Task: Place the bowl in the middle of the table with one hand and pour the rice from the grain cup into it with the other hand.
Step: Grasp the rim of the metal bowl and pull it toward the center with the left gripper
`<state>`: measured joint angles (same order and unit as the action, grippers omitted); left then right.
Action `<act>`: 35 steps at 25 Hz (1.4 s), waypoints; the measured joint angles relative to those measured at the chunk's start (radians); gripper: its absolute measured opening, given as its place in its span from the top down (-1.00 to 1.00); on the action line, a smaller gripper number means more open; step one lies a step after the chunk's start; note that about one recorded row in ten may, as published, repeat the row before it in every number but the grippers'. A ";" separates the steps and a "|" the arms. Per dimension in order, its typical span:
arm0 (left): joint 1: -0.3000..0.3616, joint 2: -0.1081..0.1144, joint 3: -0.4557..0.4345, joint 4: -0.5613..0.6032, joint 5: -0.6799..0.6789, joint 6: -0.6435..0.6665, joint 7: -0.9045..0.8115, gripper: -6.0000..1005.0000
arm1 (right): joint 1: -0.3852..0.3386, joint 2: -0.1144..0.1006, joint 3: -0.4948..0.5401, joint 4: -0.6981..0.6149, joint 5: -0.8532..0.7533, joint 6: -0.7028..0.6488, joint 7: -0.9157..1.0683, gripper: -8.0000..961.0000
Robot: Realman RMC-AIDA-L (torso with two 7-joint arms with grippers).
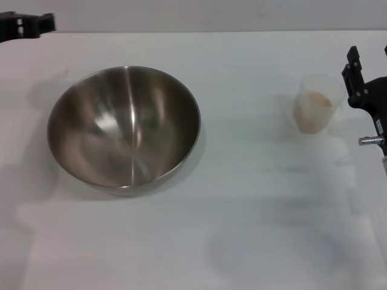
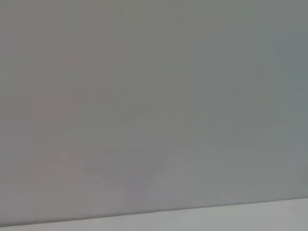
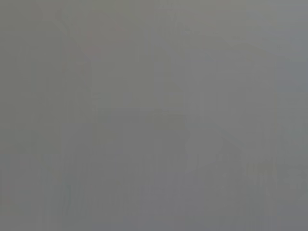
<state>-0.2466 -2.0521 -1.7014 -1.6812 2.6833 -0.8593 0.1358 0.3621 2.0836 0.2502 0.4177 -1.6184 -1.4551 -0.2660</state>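
Observation:
The bowl (image 1: 124, 128) is a large shiny steel bowl standing upright and empty on the white table (image 1: 242, 211), left of the middle in the head view. The grain cup (image 1: 315, 104) is a small clear plastic cup standing upright at the right, with a mound of pale rice (image 1: 315, 103) inside. My right gripper (image 1: 366, 84) is at the right edge, just beside the cup and apart from it. My left gripper (image 1: 27, 25) is at the far left corner, well away from the bowl. Both wrist views show only a plain grey surface.
The table's far edge (image 1: 211, 31) runs across the top of the head view. A pale band (image 2: 192, 219) crosses one edge of the left wrist view. Nothing else stands on the table.

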 joint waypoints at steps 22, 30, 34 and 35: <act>0.010 -0.011 -0.107 -0.113 -0.080 -0.401 0.052 -0.38 | 0.015 -0.002 -0.002 -0.044 -0.009 -0.005 -0.002 -0.28; 0.007 -0.011 -0.102 -0.059 -0.076 -0.417 0.058 -0.38 | 0.018 -0.002 -0.002 -0.050 -0.017 -0.003 0.000 -0.28; -0.001 -0.011 -0.091 -0.028 -0.083 -0.419 0.061 -0.38 | 0.018 -0.002 -0.002 -0.052 -0.024 -0.006 0.001 -0.28; -0.001 -0.011 -0.091 -0.028 -0.083 -0.419 0.061 -0.38 | 0.018 -0.002 -0.002 -0.052 -0.024 -0.006 0.001 -0.28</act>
<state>-0.2478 -2.0632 -1.7928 -1.7089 2.6003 -1.2786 0.1970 0.3805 2.0816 0.2484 0.3660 -1.6423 -1.4612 -0.2654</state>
